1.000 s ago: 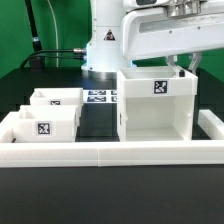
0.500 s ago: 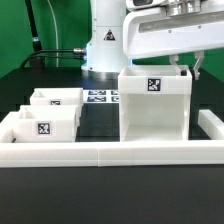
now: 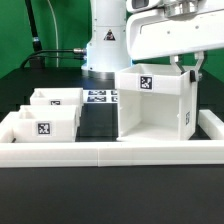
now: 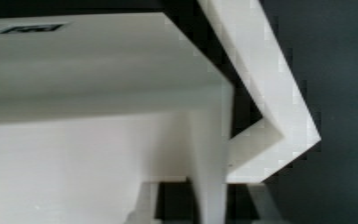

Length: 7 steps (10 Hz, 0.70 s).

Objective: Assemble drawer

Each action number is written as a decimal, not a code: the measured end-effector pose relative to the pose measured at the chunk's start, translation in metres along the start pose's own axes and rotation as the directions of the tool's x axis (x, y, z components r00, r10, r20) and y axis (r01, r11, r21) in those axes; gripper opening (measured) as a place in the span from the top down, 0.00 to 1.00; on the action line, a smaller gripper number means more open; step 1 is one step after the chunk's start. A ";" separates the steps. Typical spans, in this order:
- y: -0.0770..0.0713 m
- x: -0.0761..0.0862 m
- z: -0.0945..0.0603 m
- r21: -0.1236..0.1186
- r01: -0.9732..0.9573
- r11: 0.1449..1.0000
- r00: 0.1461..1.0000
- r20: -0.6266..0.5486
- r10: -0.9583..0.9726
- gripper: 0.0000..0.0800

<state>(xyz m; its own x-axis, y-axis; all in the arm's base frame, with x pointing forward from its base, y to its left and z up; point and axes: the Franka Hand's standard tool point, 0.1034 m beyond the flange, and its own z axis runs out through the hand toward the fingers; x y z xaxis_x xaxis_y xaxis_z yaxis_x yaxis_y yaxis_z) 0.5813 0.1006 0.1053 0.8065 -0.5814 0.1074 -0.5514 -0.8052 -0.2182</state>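
The white drawer box (image 3: pixel 152 105), open at the front with a marker tag on its top rim, stands at the exterior view's right. My gripper (image 3: pixel 186 68) is at its top right edge, shut on the box's side wall. In the wrist view the two dark fingers (image 4: pixel 172 203) sit on either side of that thin white wall, with the gripper (image 4: pixel 211 205) closed on it and the box panel (image 4: pixel 87 100) spreading out beyond. Two small white drawers (image 3: pixel 57 99) (image 3: pixel 42 125) with tags stand at the exterior view's left.
A low white rail (image 3: pixel 110 152) runs along the front and sides of the work area. The marker board (image 3: pixel 98 97) lies flat behind the parts, in front of the robot base (image 3: pixel 105 40). A black cable hangs at the back left.
The drawer box has turned in my grip: its tag shifted toward the exterior view's left. The small drawers have not moved.
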 end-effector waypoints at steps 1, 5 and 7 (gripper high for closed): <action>-0.002 0.001 -0.001 0.008 -0.045 0.999 0.999 -0.002 0.045 0.94; -0.006 0.001 -0.002 0.037 -0.386 0.922 0.922 -0.003 0.386 0.94; -0.003 0.005 -0.003 0.045 -0.591 0.805 0.806 0.005 0.592 0.94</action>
<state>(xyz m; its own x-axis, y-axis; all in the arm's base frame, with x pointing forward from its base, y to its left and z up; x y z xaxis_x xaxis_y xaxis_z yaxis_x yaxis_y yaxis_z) 0.5869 0.0998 0.1094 0.3247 -0.9446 -0.0470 -0.9113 -0.2992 -0.2830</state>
